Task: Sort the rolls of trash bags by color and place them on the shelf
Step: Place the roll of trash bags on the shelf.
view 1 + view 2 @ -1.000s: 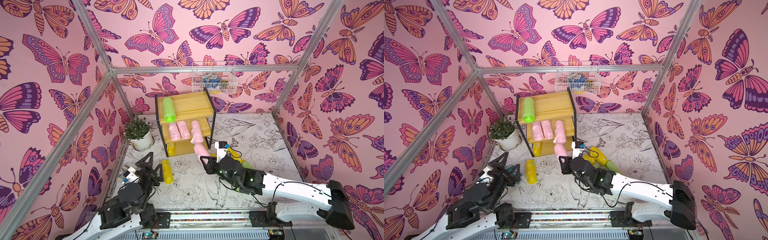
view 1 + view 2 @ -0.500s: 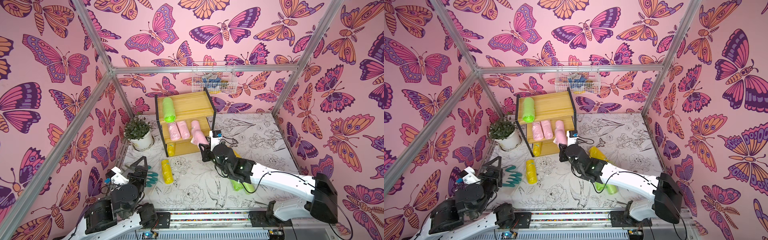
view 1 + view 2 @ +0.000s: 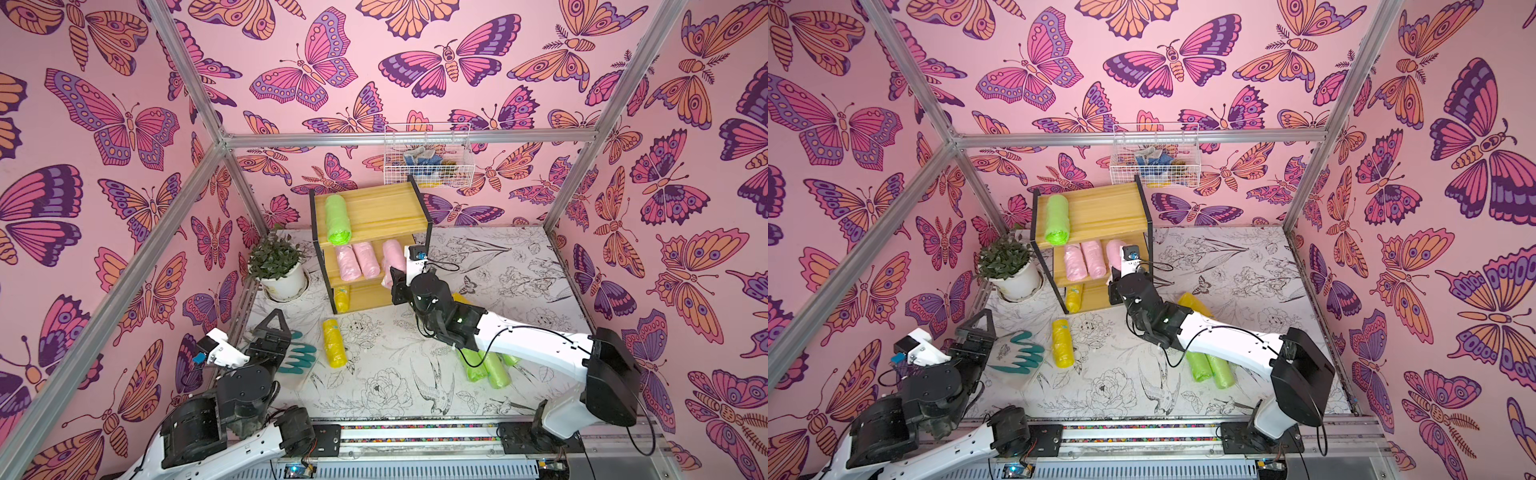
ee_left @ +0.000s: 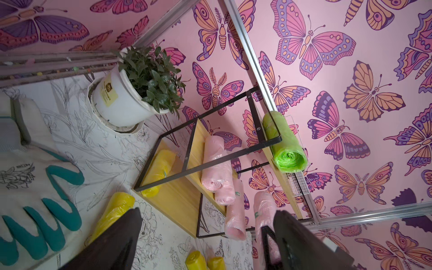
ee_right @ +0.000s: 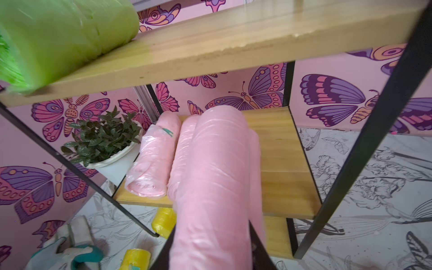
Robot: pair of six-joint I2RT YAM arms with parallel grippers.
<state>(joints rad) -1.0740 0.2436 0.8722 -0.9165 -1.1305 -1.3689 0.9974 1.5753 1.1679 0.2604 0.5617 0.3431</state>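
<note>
Pink crinkly roll (image 5: 210,168), pinched by right tool (image 5: 211,252), reaches over the shelf's middle board (image 5: 280,163); left tool (image 4: 207,211) spread.

I drove two arms of the same build: white shell links and chunky black joint housings. The left arm (image 3: 253,446) ended in a black, triangular left end effector (image 3: 271,332); just behind it sat a white camera block (image 3: 224,353) with a blue tag (image 3: 199,357). Behind the black right end effector (image 3: 394,282) a blue-faced module (image 3: 415,252) trailed a thin black cable (image 3: 442,262). Farther back, the right arm (image 3: 536,343) showed a green light (image 3: 458,320).
</note>
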